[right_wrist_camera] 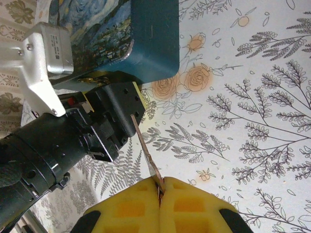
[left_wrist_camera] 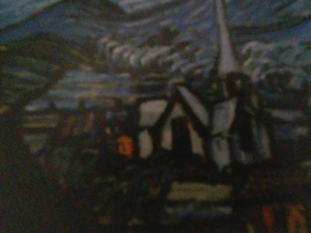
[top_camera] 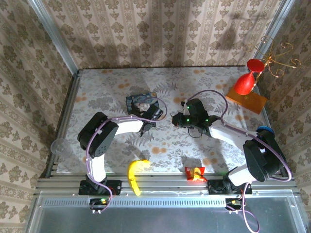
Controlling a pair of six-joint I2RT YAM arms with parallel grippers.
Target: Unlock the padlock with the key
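Observation:
The blue night-sky tin box (top_camera: 142, 103) lies at the table's middle back. Its painted lid (left_wrist_camera: 194, 121) is seen blurred and very close in the left wrist view. My left gripper (top_camera: 150, 116) is at the box's near right corner, and its jaws cannot be made out. The padlock is hidden. My right gripper (right_wrist_camera: 160, 188) is shut on a thin copper-coloured key (right_wrist_camera: 146, 148). The key's blade points at the left arm's black housing (right_wrist_camera: 114, 114), just below the box's corner (right_wrist_camera: 153, 43). From above, the right gripper (top_camera: 181, 119) hovers to the right of the box.
A banana (top_camera: 134, 175) and a red-and-yellow packet (top_camera: 194, 173) lie by the near edge. A red hourglass shape (top_camera: 248, 80) stands on an orange board (top_camera: 250, 101) at the back right, beside a gold wire stand (top_camera: 278, 60). A clear cup (top_camera: 58, 146) sits at the left rail.

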